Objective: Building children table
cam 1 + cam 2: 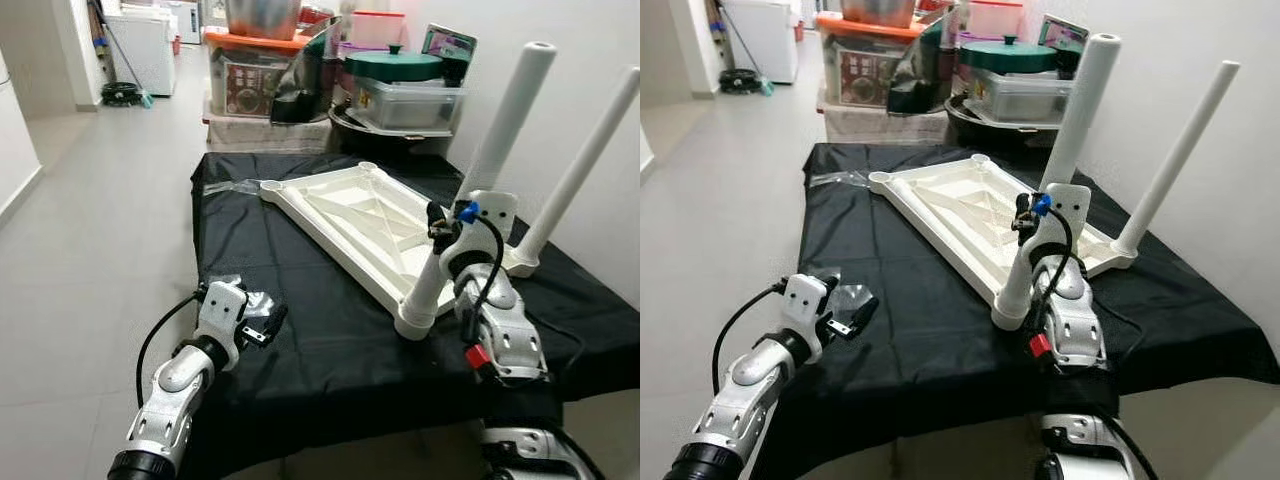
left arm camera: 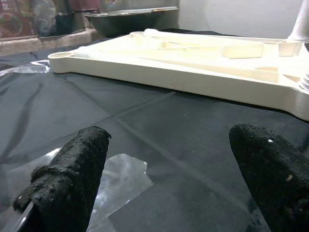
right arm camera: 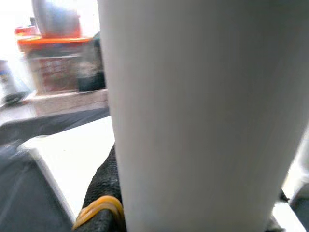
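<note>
A white plastic children's table top lies upside down on a black cloth. Two white legs stand up from its near-right end: the near leg at the front corner socket and a second leg further right by the wall. My right gripper is shut on the near leg's lower half; in the right wrist view the leg looms close with one black finger beside it. My left gripper hovers open, low over the cloth's front left, its fingers spread over a scrap of clear film.
Stacked storage boxes, a green-lidded container, a clear tub and a dark bowl crowd the far edge. A white wall runs close on the right. Open grey floor lies to the left. Another film strip lies at the cloth's far left.
</note>
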Robot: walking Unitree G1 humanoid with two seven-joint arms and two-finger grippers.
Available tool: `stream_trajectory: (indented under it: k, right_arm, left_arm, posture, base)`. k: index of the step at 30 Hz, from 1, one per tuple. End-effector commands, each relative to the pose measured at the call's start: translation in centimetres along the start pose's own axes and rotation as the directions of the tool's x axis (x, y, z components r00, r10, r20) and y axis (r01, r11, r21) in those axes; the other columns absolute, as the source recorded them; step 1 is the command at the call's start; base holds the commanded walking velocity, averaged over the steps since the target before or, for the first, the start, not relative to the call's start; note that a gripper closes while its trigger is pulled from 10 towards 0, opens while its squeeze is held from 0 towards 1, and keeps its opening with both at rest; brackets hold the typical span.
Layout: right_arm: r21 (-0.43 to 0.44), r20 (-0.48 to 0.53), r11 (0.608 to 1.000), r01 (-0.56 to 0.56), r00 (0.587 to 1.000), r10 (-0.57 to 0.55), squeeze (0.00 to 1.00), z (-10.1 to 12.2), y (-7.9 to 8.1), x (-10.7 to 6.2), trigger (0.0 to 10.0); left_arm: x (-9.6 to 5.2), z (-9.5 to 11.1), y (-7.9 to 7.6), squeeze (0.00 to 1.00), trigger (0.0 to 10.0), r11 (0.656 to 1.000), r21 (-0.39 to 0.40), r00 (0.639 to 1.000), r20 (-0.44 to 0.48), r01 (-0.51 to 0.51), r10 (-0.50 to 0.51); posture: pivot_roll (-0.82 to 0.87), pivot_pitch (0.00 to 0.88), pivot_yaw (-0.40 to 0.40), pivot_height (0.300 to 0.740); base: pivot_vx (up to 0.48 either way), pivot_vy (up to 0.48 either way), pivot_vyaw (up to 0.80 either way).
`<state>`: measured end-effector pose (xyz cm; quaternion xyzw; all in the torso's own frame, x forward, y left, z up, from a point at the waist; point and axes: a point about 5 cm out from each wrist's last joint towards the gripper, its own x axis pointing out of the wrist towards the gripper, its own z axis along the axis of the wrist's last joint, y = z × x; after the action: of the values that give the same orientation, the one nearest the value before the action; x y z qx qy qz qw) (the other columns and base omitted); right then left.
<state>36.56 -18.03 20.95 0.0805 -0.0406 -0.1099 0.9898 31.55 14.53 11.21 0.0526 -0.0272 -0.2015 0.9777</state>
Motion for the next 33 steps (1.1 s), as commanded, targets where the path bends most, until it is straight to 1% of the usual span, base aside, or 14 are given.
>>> stream_trajectory:
  k: [1,2,7,8,9,10,11,13,19,24,25,27,28,33]
  right_arm:
    - [-0.008,-0.227,0.993,0.115,0.967,-0.114,0.0,-5.0,-0.5,-0.7,0.0]
    - [-0.005,-0.232,0.988,0.154,0.961,-0.151,0.0,-5.1,-0.4,-0.7,0.0]
    - [-0.024,-0.226,0.977,0.212,0.951,-0.212,0.0,-5.0,-0.1,-1.1,0.0]
    - [-0.024,-0.226,0.977,0.212,0.951,-0.212,0.0,-5.0,-0.1,-1.1,0.0]
    - [-0.038,-0.227,0.978,0.207,0.951,-0.21,0.0,-5.0,0.4,-1.2,0.0]
    - [-0.059,-0.224,0.983,0.176,0.957,-0.185,0.0,-4.9,1.1,-1.3,0.0]
    - [-0.059,-0.224,0.983,0.176,0.957,-0.185,0.0,-4.9,1.1,-1.3,0.0]
    - [-0.082,-0.235,0.987,0.14,0.959,-0.155,0.0,-5.0,2.2,-1.4,0.0]
    - [-0.117,-0.256,0.986,0.12,0.955,-0.147,0.0,-5.2,3.0,-1.0,0.0]
    - [-0.124,-0.271,0.985,0.119,0.951,-0.149,0.0,-5.3,3.1,-0.9,0.0]
    - [-0.124,-0.274,0.985,0.119,0.95,-0.149,0.0,-5.3,3.1,-1.0,3.3]
    - [-0.124,-0.274,0.985,0.119,0.95,-0.149,0.0,-5.3,3.1,-1.0,3.3]
    - [-0.121,-0.278,0.986,0.116,0.949,-0.145,0.0,-5.4,3.2,-1.0,10.0]
    - [-0.112,-0.28,0.988,0.107,0.951,-0.135,0.0,-5.4,3.2,-1.1,10.0]
  left_arm:
    - [0.1,-0.1,-0.6,0.0,10.0,1.0,-0.001,1.0,-0.006,0.014,-0.014]
    - [0.1,-0.1,-0.7,0.0,10.0,1.0,-0.002,1.0,-0.005,0.013,-0.013]
    - [0.1,0.0,-0.3,0.0,10.0,1.0,-0.003,1.0,-0.004,0.0,0.0]
    - [0.1,0.0,-0.3,0.0,10.0,1.0,-0.003,1.0,-0.004,0.0,0.0]
    - [0.0,0.0,-0.2,0.0,10.0,1.0,-0.003,1.0,-0.005,-0.003,0.003]
    - [0.0,-0.1,-0.3,0.0,10.0,1.0,-0.003,1.0,-0.006,-0.003,0.003]
    - [0.0,-0.1,-0.3,0.0,10.0,1.0,-0.003,1.0,-0.006,-0.003,0.003]
    - [0.0,-0.2,-0.4,0.0,10.0,1.0,-0.004,1.0,-0.008,-0.004,0.004]
    - [0.0,-0.2,-0.5,0.0,10.0,1.0,-0.008,1.0,-0.008,-0.007,0.007]
    - [0.0,-0.3,-0.5,0.0,10.0,1.0,-0.008,1.0,-0.01,-0.009,0.009]
    - [-0.1,-0.3,-0.5,0.0,10.0,1.0,-0.008,1.0,-0.011,-0.009,0.009]
    - [-0.1,-0.3,-0.5,0.0,10.0,1.0,-0.008,1.0,-0.011,-0.009,0.009]
    - [-0.1,-0.3,-0.5,0.0,10.0,1.0,-0.008,1.0,-0.012,-0.01,0.01]
    - [-0.1,-0.3,-0.5,0.0,10.0,1.0,-0.007,1.0,-0.013,-0.01,0.01]
  posture:
    - [0.01,0.0,-0.104,0.74]
    - [0.01,0.0,-0.104,0.74]
    - [0.01,0.0,-0.112,0.74]
    - [0.01,0.0,-0.112,0.74]
    - [0.01,0.0,-0.116,0.74]
    - [0.01,0.0,-0.118,0.74]
    - [0.01,0.0,-0.118,0.74]
    - [0.01,0.0,-0.119,0.74]
    - [0.01,0.0,-0.126,0.74]
    - [0.01,0.0,-0.127,0.74]
    - [0.01,0.0,-0.127,0.74]
    - [0.01,0.0,-0.127,0.74]
    - [0.01,0.0,-0.127,0.74]
    - [0.01,0.0,-0.125,0.74]
  base:
    - [0.0,0.0,0.0]
    - [0.0,0.0,0.0]
    - [0.0,0.0,0.0]
    - [0.0,0.0,0.0]
    - [0.0,0.0,0.0]
    - [0.0,0.0,0.0]
    - [0.0,0.0,0.0]
    - [0.0,0.0,0.0]
    - [0.0,0.0,0.0]
    - [0.0,0.0,0.0]
    - [0.0,0.0,0.0]
    - [0.0,0.0,0.0]
    - [0.0,0.0,0.0]
    - [0.0,0.0,0.0]
